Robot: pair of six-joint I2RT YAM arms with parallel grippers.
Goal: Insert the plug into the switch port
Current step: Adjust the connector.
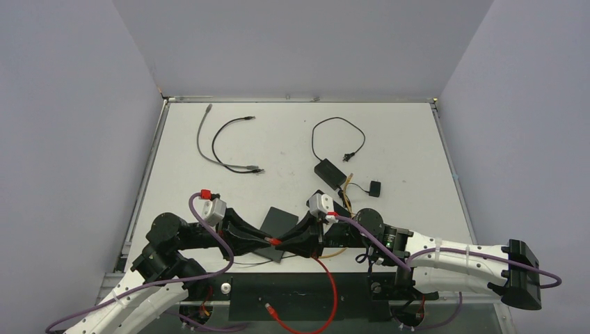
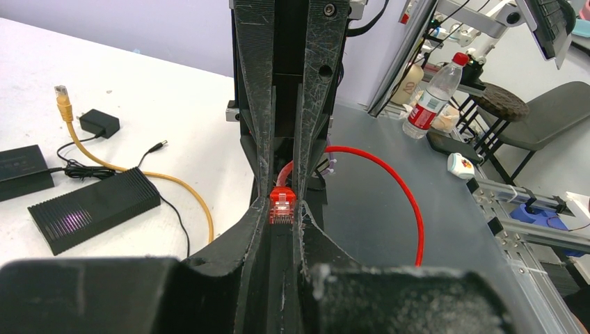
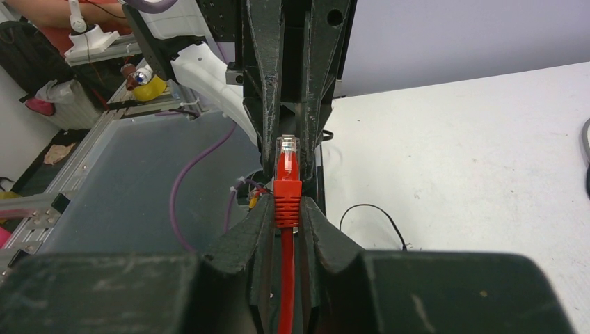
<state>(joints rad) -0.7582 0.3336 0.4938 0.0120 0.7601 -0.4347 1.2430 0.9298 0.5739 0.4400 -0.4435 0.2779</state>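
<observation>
Both grippers meet high over the table's [image 1: 389, 146] near edge. The left gripper [image 2: 282, 219] is clamped on the red plug [image 2: 282, 206], nipping its clear tip between the fingers. The right gripper [image 3: 286, 212] pinches the same plug by its ribbed boot, and the red cable [image 3: 284, 278] runs back between its fingers. The switch [image 1: 280, 219] lies flat just beside them. Off the table, a bottle's [image 2: 437, 94] red label is too blurred to read.

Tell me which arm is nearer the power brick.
Right. The right arm sits just on the near side of the power brick; the left arm lies farther off, toward the near left.
</observation>
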